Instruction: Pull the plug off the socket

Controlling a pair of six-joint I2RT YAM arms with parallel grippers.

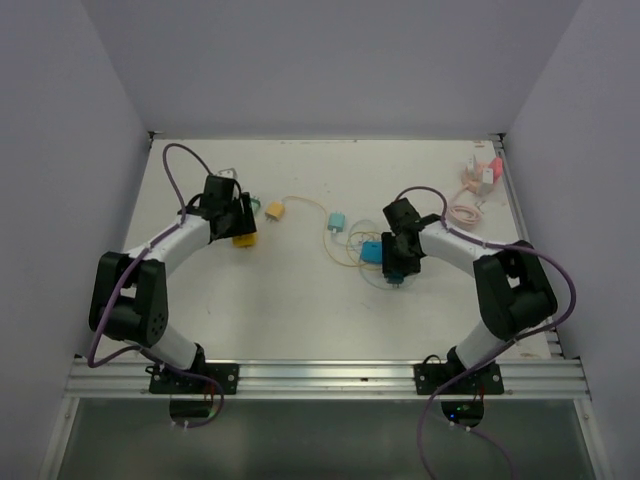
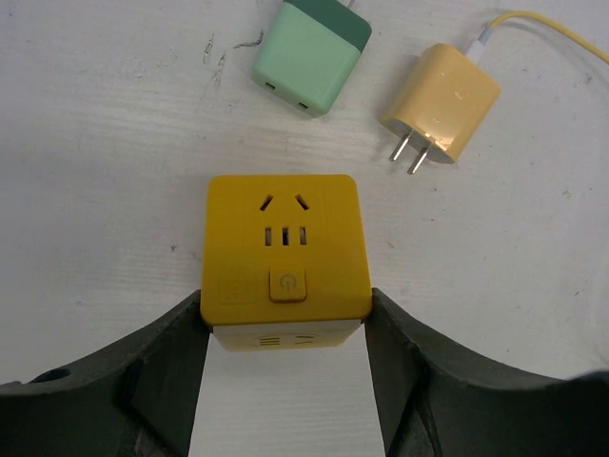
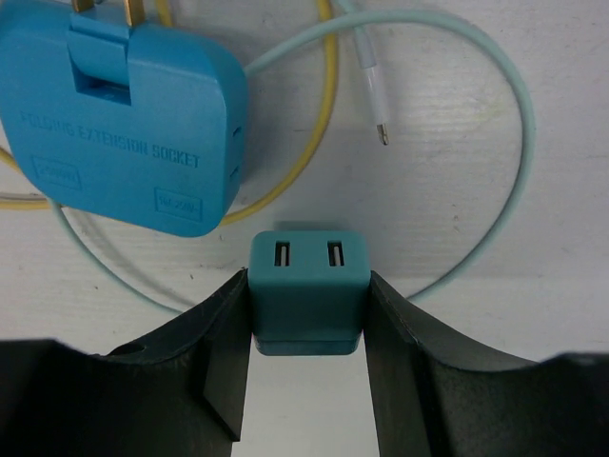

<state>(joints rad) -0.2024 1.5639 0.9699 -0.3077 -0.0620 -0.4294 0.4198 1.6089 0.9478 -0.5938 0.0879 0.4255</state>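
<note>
In the left wrist view my left gripper (image 2: 285, 309) is opening around a yellow cube socket (image 2: 283, 243), its fingers at the near sides. The socket's top holes are bare. A yellow plug (image 2: 441, 107) on a yellow cable lies apart from it, prongs free. In the right wrist view my right gripper (image 3: 308, 309) is shut on a dark teal two-port plug block (image 3: 308, 257). A flat blue extension socket (image 3: 124, 119) lies just beyond it, not joined to it. From above, the left gripper (image 1: 243, 235) is at mid left and the right gripper (image 1: 398, 268) at mid right.
A mint green charger (image 2: 311, 55) lies beyond the yellow socket. Loops of yellow cable (image 3: 319, 143) and pale teal cable (image 3: 514, 181) lie around the blue socket. Pink and white adapters with a coiled cord (image 1: 478, 178) sit at the back right corner.
</note>
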